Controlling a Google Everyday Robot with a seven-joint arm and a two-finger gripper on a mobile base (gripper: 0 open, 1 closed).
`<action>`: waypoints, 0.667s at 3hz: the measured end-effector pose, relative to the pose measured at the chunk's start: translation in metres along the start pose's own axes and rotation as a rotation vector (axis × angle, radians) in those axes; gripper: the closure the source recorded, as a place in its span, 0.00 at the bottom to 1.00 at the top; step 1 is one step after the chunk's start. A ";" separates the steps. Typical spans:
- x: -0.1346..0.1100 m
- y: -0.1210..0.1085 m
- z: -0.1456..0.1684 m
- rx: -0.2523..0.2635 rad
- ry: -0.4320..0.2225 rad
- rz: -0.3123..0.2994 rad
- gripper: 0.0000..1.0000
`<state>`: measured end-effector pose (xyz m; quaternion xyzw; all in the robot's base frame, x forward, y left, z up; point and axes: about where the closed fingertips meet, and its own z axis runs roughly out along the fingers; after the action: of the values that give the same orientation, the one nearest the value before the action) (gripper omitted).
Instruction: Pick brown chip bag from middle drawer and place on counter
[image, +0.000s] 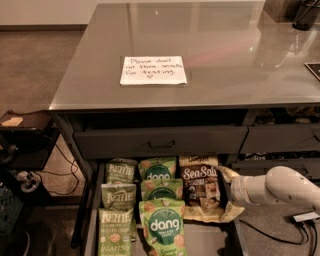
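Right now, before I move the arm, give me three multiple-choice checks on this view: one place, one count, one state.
1. Where is the gripper?
A. above the counter
B. at the right edge of the brown chip bag
C. down by the floor at left

2. How many green dang bags lie in the middle drawer?
A. one
B. three
C. five

3. The middle drawer is:
A. pulled open
B. shut
C. lifted out

Answers:
1 B: the arm reaches in from the right and ends beside the bag, well below the counter.
2 B: three dang bags run front to back in the middle column.
3 A: its contents show from above.
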<state>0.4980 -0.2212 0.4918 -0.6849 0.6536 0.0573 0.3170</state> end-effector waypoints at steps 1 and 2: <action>0.012 -0.008 0.012 0.011 0.021 0.022 0.00; 0.018 -0.016 0.027 0.008 0.033 0.051 0.00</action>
<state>0.5241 -0.2242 0.4672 -0.6676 0.6761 0.0513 0.3076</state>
